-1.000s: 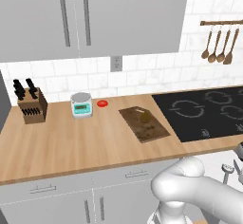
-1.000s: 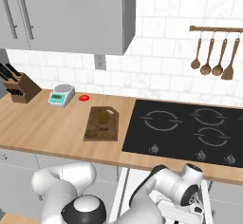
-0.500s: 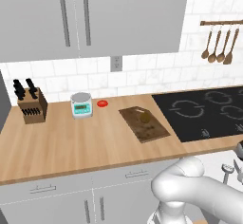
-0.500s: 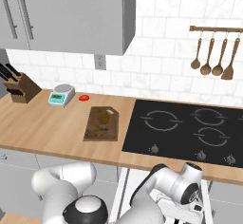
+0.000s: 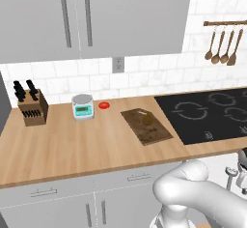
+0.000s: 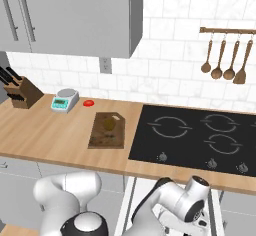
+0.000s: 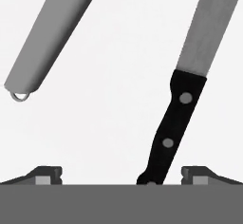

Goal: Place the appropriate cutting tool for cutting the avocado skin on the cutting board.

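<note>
In the hand view my gripper (image 7: pixel 122 175) is open, with its fingertips (image 7: pixel 47 174) far apart at the bottom. The knife (image 7: pixel 182 99) lies on a white surface between them. Its black riveted handle stands nearer the right fingertip without touching it, and the silver blade runs off the top. On the counter, the dark brown cutting board (image 5: pixel 146 126) (image 6: pixel 106 130) carries the small olive-brown avocado (image 5: pixel 148 120) (image 6: pixel 108 124). My arm bends down below the counter's front edge, right of the board.
A grey handle with a ring end (image 7: pixel 52 38) lies left of the knife. On the counter stand a knife block (image 5: pixel 32 107), a scale (image 5: pixel 83 107) and a red disc (image 5: pixel 103 105). The black stovetop (image 5: pixel 212 113) is to the right, with spoons (image 5: pixel 222 46) hanging above.
</note>
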Motion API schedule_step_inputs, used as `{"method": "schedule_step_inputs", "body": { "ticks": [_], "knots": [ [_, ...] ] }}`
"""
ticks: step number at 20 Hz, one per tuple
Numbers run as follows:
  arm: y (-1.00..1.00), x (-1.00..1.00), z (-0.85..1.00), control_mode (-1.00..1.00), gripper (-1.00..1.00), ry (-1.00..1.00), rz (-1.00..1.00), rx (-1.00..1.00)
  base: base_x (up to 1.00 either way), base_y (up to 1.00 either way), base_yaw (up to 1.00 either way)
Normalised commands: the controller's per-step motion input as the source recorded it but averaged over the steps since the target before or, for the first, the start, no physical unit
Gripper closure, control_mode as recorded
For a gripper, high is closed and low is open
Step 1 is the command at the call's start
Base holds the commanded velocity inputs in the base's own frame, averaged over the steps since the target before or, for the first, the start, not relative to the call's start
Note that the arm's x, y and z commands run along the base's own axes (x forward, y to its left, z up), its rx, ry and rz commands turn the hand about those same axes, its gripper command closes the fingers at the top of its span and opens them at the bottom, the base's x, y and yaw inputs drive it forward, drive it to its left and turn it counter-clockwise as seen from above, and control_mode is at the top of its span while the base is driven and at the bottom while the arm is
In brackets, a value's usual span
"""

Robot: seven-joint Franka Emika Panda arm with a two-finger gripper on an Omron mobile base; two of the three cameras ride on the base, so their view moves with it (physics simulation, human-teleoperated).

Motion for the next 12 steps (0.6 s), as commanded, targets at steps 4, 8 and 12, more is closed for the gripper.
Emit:
{"method": "schedule_step_inputs", "body": {
  "ticks": [4,8,12],
  "knots": [
    [-0.09,0.02,-0.13,-1.00,-1.00,-0.06,-0.06,0.05,0.00,0.00,0.00],
    [-0.05,0.09,-0.08,-1.00,-1.00,0.01,-0.01,0.01,0.00,0.00,0.00],
    [-0.05,0.08,-0.12,-1.00,-1.00,0.05,0.00,0.00,0.00,0.00,0.00]
  ]
}}
